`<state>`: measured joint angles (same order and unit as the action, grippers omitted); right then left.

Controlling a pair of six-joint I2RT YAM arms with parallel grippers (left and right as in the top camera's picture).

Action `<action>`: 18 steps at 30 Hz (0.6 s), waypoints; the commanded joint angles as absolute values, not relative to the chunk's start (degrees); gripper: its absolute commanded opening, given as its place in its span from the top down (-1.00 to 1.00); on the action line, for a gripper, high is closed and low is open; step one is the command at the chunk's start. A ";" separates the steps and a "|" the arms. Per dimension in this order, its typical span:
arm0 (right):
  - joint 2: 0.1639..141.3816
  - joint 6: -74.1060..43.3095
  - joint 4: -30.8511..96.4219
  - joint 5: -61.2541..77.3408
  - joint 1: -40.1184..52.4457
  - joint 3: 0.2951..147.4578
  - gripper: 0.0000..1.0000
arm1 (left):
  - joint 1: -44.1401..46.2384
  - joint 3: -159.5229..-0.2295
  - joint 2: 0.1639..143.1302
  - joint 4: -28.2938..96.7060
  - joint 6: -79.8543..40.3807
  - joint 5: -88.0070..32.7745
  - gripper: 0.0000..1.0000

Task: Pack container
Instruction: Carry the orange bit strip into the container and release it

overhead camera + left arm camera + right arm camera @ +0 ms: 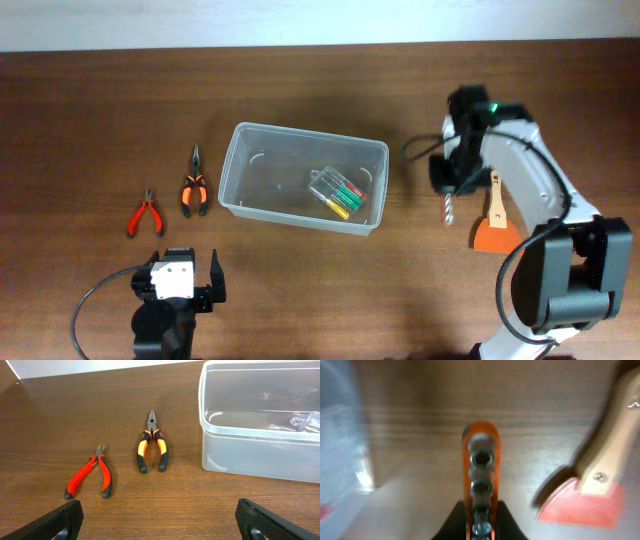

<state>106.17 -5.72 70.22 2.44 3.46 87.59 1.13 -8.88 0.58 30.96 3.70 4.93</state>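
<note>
Dark wood surface [100, 120], with the container [262, 175] at centre frame: light, stiff, slick-walled I judge, best gripped at its rim. My right tool [480, 522] is clamped narrow on an orange bit holder [480, 445]; my left tool [160, 525] gapes wide, empty.

Red pliers [88, 478] and orange-black pliers [152, 446] lie on the table [100, 410] near the clear container [250, 455].

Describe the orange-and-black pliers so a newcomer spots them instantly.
Find the big clear container mid-table. Two pliers lie beside it, image-left in the overhead view. Yours are the orange-and-black pliers nearer the container, with a long thin nose; the red pliers lie farther out.
</note>
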 commanded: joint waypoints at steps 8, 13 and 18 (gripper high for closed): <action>105.45 -3.42 80.55 1.96 11.38 109.93 0.78 | 1.39 -8.49 0.30 30.85 4.82 5.34 -0.99; 105.45 -5.08 80.47 1.96 21.06 110.96 0.77 | 1.39 -8.49 0.30 30.85 4.84 5.34 -0.99; 105.47 -6.28 77.21 0.23 31.51 110.91 0.63 | 1.39 -8.49 0.30 30.85 4.84 5.34 -0.98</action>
